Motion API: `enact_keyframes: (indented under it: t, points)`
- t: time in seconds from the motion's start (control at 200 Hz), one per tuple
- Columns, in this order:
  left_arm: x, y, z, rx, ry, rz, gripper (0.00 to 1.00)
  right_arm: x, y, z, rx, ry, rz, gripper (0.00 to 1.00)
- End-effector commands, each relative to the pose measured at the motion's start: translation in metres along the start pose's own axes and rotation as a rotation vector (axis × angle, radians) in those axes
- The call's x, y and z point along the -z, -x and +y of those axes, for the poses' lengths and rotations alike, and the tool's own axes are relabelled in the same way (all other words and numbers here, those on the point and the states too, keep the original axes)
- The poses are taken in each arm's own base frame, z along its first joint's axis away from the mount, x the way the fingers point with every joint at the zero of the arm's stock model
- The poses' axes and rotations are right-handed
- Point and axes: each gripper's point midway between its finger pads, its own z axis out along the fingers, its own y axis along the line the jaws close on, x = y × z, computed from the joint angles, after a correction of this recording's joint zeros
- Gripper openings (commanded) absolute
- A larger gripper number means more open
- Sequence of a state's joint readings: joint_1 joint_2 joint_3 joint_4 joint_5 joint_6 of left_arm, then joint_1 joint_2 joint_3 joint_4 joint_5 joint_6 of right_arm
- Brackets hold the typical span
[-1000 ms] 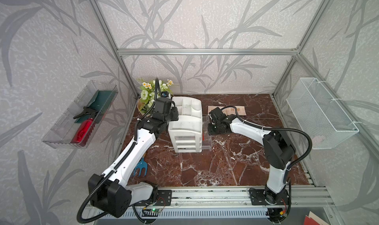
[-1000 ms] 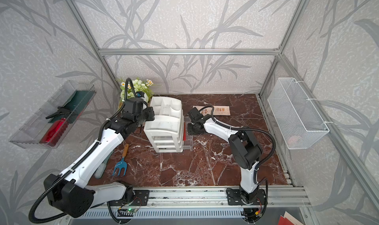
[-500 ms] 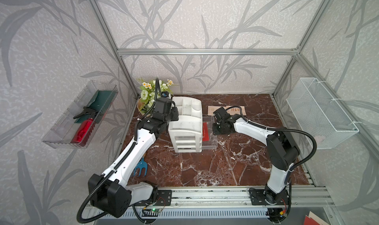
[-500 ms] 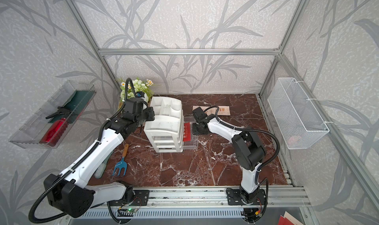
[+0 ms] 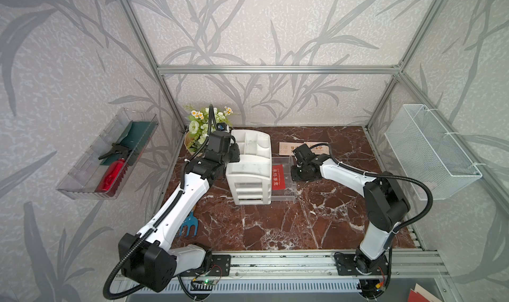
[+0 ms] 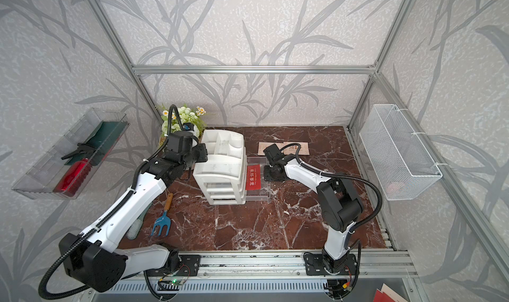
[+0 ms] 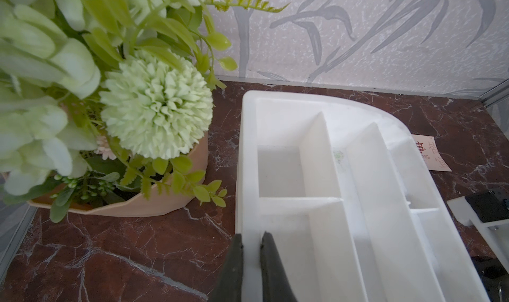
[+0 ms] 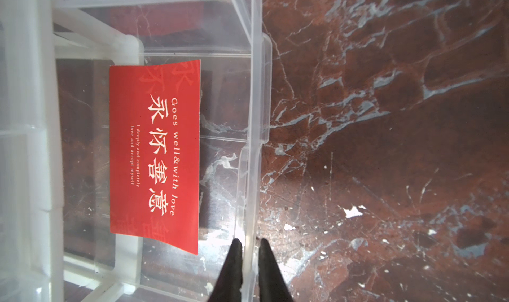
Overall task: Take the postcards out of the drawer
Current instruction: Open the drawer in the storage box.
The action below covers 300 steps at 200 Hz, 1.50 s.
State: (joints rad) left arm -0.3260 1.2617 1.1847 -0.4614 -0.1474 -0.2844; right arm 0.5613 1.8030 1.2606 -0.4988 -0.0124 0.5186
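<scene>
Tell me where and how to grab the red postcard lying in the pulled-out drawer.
Grip the red postcard by its long edge facing the front wall of the drawer, coming down from above inside that wall. It lies flat, but the shadow beneath that edge suggests it sits slightly lifted, giving a finger room underneath.

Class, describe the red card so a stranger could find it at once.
Find the white desk organiser on the marble table. Its clear drawer sticks out sideways, and the card lies flat inside. It alone is red; the two cards on the table behind are beige.
</scene>
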Motion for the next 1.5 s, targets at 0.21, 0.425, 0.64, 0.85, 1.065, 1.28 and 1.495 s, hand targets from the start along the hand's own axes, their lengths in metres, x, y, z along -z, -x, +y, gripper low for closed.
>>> enact_keyframes:
  t: [0.21,0.425,0.64,0.85,1.065,1.28,1.495]
  points:
    - [-0.01,-0.066,0.025,-0.1,0.104,0.237,0.0,0.03,0.016,0.006,0.037,0.034,-0.06,0.27]
    - [-0.011,-0.067,0.026,-0.106,0.107,0.243,0.0,0.043,0.021,0.021,0.081,0.073,-0.081,0.28]
    - [-0.012,-0.067,0.024,-0.106,0.1,0.243,0.0,0.035,0.017,0.05,0.143,0.116,-0.046,0.29]
    - [-0.009,-0.066,0.025,-0.108,0.101,0.237,0.0,0.001,0.01,0.067,0.16,0.136,0.032,0.32]
    - [-0.009,-0.068,0.025,-0.108,0.097,0.241,0.0,-0.024,0.006,0.066,0.156,0.109,0.078,0.39]
    - [-0.012,-0.07,0.024,-0.109,0.096,0.248,0.0,-0.038,0.002,0.062,0.153,0.082,0.113,0.44]
    - [-0.012,-0.071,0.024,-0.11,0.093,0.251,0.0,-0.047,0.0,0.063,0.149,0.079,0.137,0.45]
